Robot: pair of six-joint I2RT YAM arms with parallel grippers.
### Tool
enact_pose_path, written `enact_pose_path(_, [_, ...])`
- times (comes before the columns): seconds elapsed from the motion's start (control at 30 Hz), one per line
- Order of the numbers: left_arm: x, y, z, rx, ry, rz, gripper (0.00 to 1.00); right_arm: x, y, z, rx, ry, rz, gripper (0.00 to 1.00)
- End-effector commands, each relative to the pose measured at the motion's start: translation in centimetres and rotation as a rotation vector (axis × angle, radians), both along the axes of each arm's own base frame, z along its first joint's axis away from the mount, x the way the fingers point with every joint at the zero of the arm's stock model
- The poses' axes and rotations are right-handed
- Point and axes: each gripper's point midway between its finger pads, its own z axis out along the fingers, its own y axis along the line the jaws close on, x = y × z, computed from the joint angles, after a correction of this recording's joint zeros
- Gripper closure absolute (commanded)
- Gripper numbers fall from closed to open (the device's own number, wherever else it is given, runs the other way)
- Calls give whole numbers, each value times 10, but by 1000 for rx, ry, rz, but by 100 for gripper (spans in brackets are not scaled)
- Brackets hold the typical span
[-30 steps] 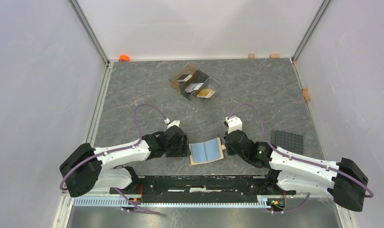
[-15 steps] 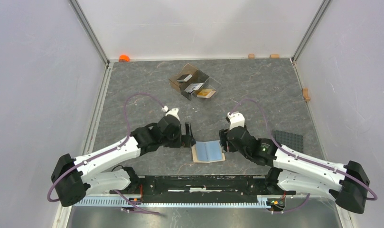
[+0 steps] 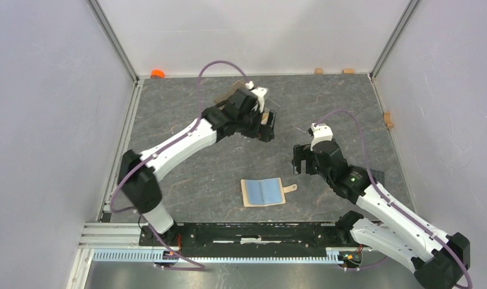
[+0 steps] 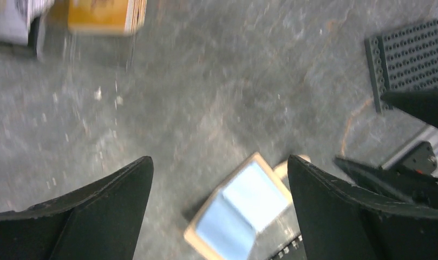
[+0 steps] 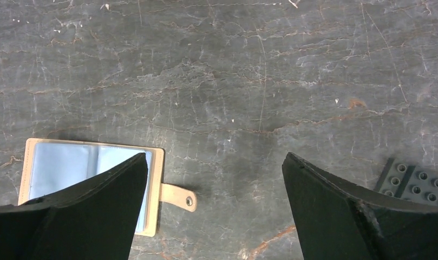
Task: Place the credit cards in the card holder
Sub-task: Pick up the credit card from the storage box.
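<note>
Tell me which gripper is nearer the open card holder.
Right. The right gripper hovers just beyond the tab side of the card holder, not touching; the left gripper is much farther off, toward the back of the table.

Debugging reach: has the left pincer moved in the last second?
Yes, the left pincer went from the wallet to the clear box at the back.

the desk [image 5: 260, 65] looks like grey stone, matt, veined with rust and finely scratched. the card holder [image 5: 70, 160] is tan and leather-like outside, with smooth pale blue pockets that shine faintly; its tab [image 5: 176, 195] carries a small metal snap. the studded plate [image 4: 406, 59] is dark grey plastic. the right pincer [image 5: 215, 162] has fingers [image 5: 341, 216] of matt black plastic. the arm shells [image 3: 180, 143] are glossy white plastic.
</note>
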Motion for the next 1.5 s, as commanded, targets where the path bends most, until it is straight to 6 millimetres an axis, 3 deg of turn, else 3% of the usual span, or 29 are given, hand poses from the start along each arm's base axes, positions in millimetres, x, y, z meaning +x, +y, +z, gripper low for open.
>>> enact_pose_path(0.0, [50, -24, -4, 138, -152, -155, 1, 12, 4, 16, 50, -42, 69, 2])
enact_pose_path(0.03, [62, -27, -17, 173, -145, -158, 2, 14, 2, 15, 60, -39, 70, 2])
enact_pose_path(0.23, [123, -39, -52, 294, -193, -148, 3, 13, -2, 12, 118, -28, 92, 2])
enact_pose_path(0.5, [160, -42, -74, 403, -302, -157, 2, 5, 8, 1, 199, 12, 143, 2])
enact_pose_path(0.97, [174, -55, -117, 415, -277, -248, 2, 3, 10, 3, 220, 14, 159, 2])
enact_pose_path(1.47, [149, -70, -101, 319, -240, -279, 2, 1, 8, -2, 216, 20, 153, 2])
